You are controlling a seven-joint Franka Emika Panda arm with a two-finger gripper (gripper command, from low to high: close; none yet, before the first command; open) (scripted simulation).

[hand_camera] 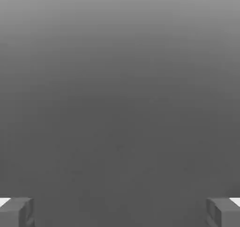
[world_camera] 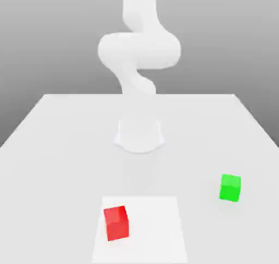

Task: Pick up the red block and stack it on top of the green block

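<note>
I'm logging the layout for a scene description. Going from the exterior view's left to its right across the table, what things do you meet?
red block → arm's round base → green block, all apart from one another on the white table.

The exterior view looked down from in front across the white table (world_camera: 65,148) toward the arm's base (world_camera: 139,135); the hand view faced grey backdrop between two fingertips (hand_camera: 16,211), sharing nothing

Red block (world_camera: 116,222) exterior view's left — green block (world_camera: 230,187) right
</note>
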